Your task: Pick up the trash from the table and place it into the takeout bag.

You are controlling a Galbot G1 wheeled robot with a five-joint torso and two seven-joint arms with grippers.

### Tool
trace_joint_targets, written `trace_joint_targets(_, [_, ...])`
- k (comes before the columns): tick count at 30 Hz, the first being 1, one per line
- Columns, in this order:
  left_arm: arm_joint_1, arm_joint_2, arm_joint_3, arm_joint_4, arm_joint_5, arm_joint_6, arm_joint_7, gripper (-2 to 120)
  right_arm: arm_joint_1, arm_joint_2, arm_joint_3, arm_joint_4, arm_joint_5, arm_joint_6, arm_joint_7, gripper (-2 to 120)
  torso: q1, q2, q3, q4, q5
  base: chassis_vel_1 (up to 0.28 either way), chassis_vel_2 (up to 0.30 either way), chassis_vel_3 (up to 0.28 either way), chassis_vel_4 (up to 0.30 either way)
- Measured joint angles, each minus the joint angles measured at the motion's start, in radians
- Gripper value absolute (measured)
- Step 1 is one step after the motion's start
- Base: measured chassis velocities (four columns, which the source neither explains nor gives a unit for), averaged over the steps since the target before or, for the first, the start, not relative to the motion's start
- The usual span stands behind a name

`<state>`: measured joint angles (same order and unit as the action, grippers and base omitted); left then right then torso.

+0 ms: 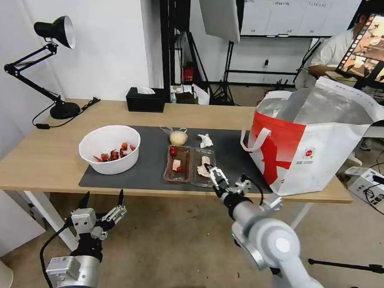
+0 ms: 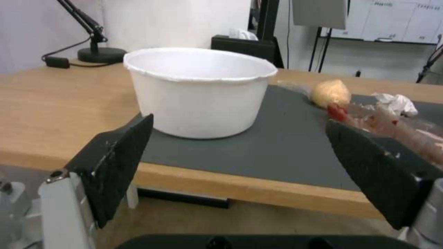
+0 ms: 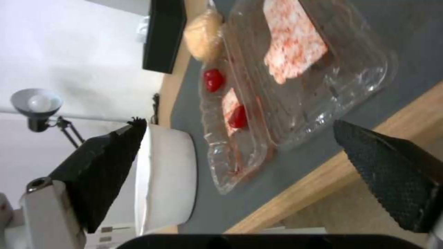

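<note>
Now the right gripper, fingers apart, partly hides the near edge of the clamshell tray, while the left gripper waits open in front of the table.

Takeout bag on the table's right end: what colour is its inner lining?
Silver foil; the large white and red takeout bag shows it best in the head view.

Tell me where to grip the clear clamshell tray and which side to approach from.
Grip the clear clamshell tray by its thin rim at the near edge, coming in from the table's front. It lies open and flat on the dark mat with scraps and cherry tomatoes inside, so a top grab would probably crush it. The right tool, open, already hovers at that edge; keep the tray level when lifting.
</note>
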<state>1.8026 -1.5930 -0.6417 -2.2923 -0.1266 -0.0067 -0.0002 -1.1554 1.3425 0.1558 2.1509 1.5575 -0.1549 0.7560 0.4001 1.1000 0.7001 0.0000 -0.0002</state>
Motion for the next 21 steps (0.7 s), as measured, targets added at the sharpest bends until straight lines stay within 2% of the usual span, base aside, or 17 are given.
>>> trace_joint_targets(7, [0.004, -0.001, -0.004, 0.016, -0.005, -0.001, 0.001, 100, 0.007, 0.052, -0.023, -0.045, -0.023, 0.000, 0.014, 100, 0.000, 0.000, 0.000, 0.0000, 0.0000, 0.000, 0.000, 0.000, 0.000])
trace_joint_targets(21, [0.006, 0.000, -0.012, 0.016, -0.011, -0.010, 0.002, 100, 0.008, 0.073, -0.018, -0.070, -0.033, -0.002, -0.002, 100, 0.000, 0.000, 0.000, 0.0000, 0.0002, 0.000, 0.000, 0.000, 0.000])
